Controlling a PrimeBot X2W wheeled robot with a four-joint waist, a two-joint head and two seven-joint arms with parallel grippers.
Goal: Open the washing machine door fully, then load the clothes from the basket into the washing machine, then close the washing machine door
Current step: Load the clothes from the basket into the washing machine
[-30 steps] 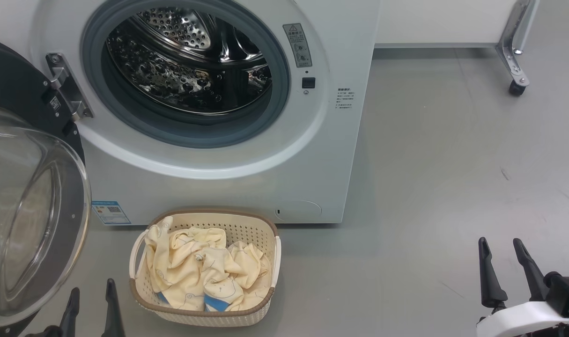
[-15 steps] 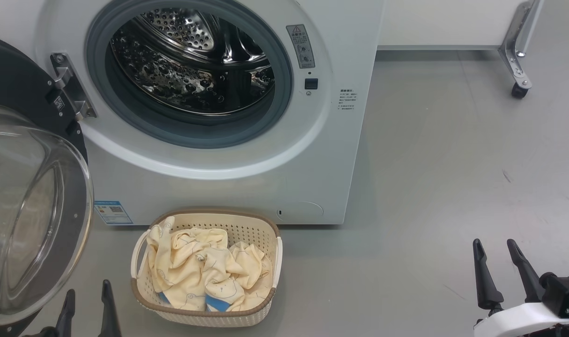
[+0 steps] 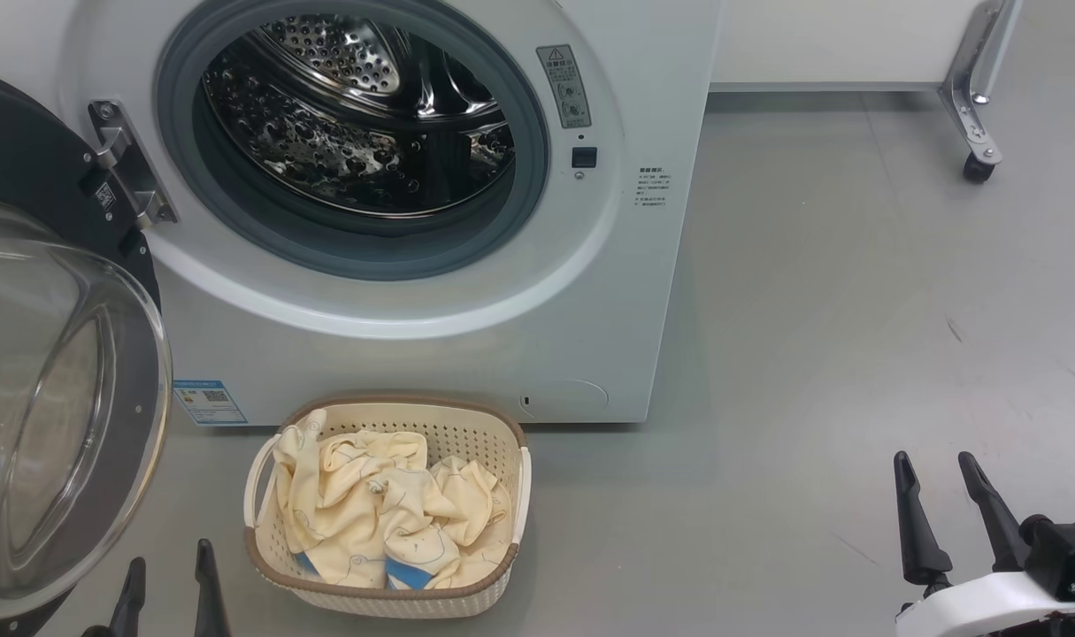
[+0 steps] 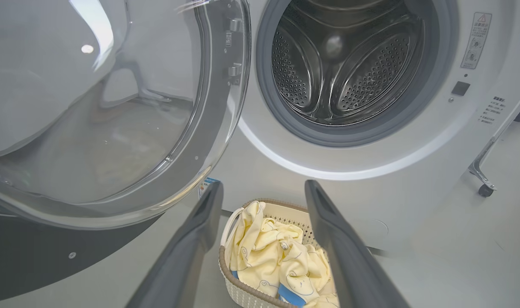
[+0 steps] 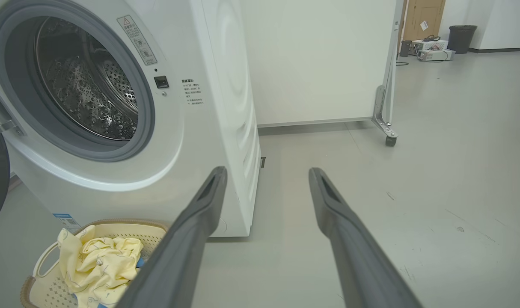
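Jaws spread on the left gripper [image 3: 171, 556], beside the wide-open washing machine door [image 3: 59, 398]. The clothes [image 3: 387, 513] lie heaped in the basket [image 3: 395, 399] on the floor [image 3: 811, 354] just before the washing machine [image 3: 413, 354]. Rightward, the right gripper [image 3: 933, 458] gapes too, its wrist view catching a distant dark bin [image 5: 461, 38].

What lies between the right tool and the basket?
Bare grey floor; nothing stands between the right tool and the basket, as the head view shows.

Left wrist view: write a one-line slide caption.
Open fingers frame the basket of clothes before the washing machine, its door wide open and drum empty.
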